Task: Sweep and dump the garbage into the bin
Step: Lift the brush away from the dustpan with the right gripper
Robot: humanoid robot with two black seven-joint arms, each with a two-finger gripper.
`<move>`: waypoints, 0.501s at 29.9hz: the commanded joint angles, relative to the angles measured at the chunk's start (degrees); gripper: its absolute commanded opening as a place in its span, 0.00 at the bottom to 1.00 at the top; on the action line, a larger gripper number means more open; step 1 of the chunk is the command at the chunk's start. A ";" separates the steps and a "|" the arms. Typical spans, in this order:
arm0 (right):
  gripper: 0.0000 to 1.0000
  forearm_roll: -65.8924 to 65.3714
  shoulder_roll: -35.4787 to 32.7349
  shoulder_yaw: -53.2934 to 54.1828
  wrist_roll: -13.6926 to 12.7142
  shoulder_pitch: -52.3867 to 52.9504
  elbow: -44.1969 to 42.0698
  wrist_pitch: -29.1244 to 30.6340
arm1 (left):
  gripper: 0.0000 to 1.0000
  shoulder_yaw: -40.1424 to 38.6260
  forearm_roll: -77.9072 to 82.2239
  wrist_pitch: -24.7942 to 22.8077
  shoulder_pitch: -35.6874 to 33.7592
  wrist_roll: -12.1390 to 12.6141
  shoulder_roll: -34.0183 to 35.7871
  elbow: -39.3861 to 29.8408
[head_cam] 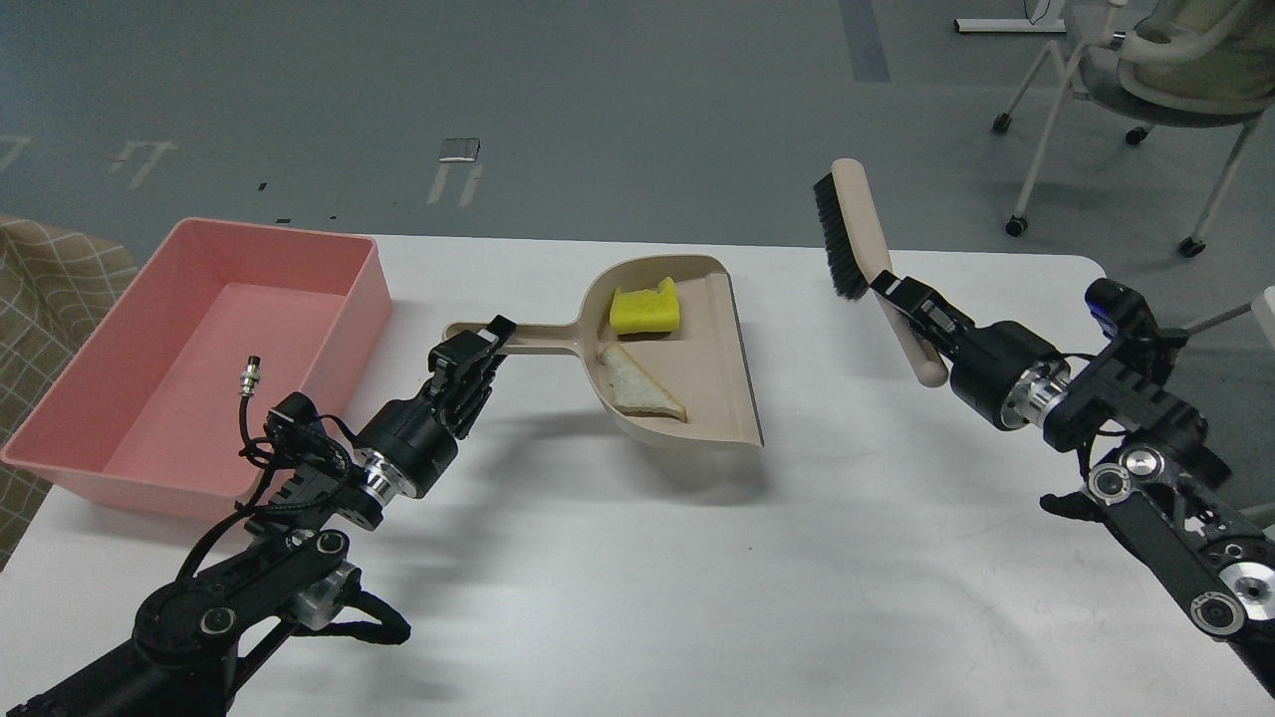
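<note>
Left gripper (495, 337) pinches the dustpan (697, 368) handle, sponge (645, 310) and bread slice (640, 386) inside; right gripper (901, 299) clamps the brush (865, 239)

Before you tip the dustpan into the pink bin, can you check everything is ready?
1. Left gripper shut on the dustpan handle: ok.
2. Yellow sponge inside the pan: ok.
3. Bread slice inside the pan: ok.
4. Dustpan lifted off the table: ok, judging by its shadow.
5. Pink bin open, left of the pan: ok.
6. Right gripper holding the brush clear: ok.
</note>
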 commanded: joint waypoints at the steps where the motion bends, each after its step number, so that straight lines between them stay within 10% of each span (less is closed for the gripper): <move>1: 0.19 -0.09 -5.00 0.24 0.17 -2.76 0.15 0.13 | 0.00 0.18 0.10 -0.01 0.00 0.05 -0.01 -0.01; 15: 0.19 -0.09 -10.82 2.52 0.52 -10.23 0.15 -0.05 | 0.00 -5.52 -0.34 0.08 1.66 0.49 5.42 -6.76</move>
